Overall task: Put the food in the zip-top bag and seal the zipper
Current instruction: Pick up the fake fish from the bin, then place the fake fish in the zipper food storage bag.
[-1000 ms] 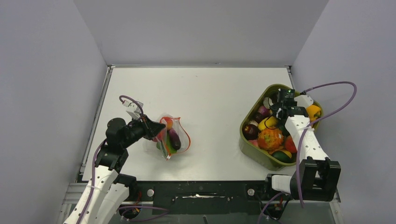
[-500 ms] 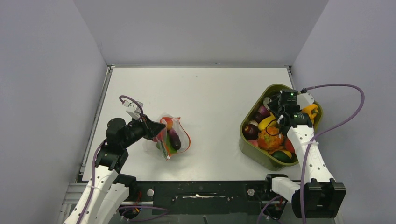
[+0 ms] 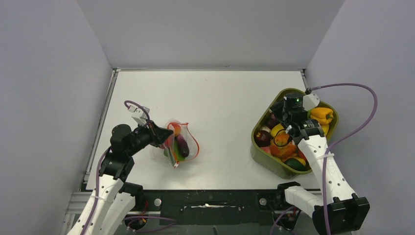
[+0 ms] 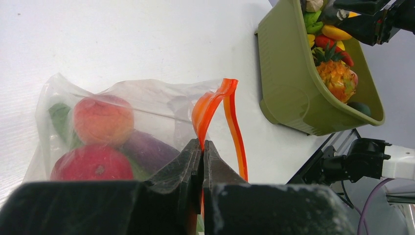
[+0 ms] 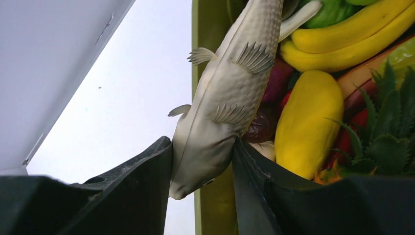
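Note:
The clear zip-top bag (image 3: 181, 143) lies left of centre with its mouth standing open. Through its wall (image 4: 147, 98) I see food: an orange piece (image 4: 103, 119), a red piece (image 4: 90, 164) and a dark purple one (image 4: 147, 152). My left gripper (image 4: 202, 143) is shut on the orange-red zipper (image 4: 215, 105), pinching one lip upright. My right gripper (image 5: 200, 147) is shut on a pale beige toy fish (image 5: 225, 98), held over the far-left rim of the olive tub (image 3: 259, 147). In the top view the right gripper (image 3: 280, 111) hangs over the tub's left side.
The olive-green tub (image 5: 210, 29) at the right holds several toy foods: yellow bananas (image 5: 342, 44), a yellow piece (image 5: 308, 122), a pineapple-like piece (image 3: 284, 147) and a yellow pepper (image 3: 322, 114). Grey walls close in the table on three sides.
The right arm has shifted slightly toward the tub's left side, carrying the fish. The left arm and the bag have not moved.

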Motion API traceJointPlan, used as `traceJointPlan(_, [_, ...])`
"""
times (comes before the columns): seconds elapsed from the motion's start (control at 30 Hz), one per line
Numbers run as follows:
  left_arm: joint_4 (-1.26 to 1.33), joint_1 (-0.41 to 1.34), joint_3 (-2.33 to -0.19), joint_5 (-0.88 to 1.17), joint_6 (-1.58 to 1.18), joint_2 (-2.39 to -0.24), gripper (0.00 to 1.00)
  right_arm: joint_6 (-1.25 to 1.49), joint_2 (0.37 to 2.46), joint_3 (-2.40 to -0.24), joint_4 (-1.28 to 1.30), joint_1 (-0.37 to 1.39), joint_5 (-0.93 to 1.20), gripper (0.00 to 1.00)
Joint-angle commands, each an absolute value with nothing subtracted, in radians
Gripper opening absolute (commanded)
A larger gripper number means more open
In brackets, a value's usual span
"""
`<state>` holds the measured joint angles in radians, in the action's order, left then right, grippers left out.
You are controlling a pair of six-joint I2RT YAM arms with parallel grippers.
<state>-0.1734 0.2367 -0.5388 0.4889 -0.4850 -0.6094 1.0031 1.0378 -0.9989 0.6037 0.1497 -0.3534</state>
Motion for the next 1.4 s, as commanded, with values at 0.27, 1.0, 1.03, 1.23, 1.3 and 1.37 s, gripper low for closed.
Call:
traceJointPlan(0.27, [-0.133, 0.24, -0.568, 0.49, -0.481, -0.605, 0.0, 0.888, 0.982, -1.01, 0.39, 0.334, -0.447, 0.25])
traceJointPlan(1.0, [-0.007, 0.241, -0.631, 0.485, -0.694, -0.666, 0.0, 0.331, 1.065, -0.798, -0.332, 0.911, -0.105, 0.27])
traceJointPlan(1.03, [-0.002, 0.241, -0.63, 0.485, -0.705, -0.666, 0.0, 0.292, 1.076, -0.792, -0.357, 0.94, -0.085, 0.28])
traceJointPlan(1.23, [0.024, 0.241, -0.608, 0.482, -0.758, -0.649, 0.0, 0.161, 1.178, -0.797, -0.428, 1.065, 0.017, 0.29])
traceJointPlan(1.3, [0.025, 0.241, -0.604, 0.478, -0.763, -0.64, 0.0, 0.152, 1.213, -0.796, -0.453, 1.086, 0.026, 0.3])
traceJointPlan(1.37, [0.021, 0.241, -0.603, 0.474, -0.768, -0.627, 0.0, 0.143, 1.248, -0.79, -0.484, 1.098, 0.03, 0.3])
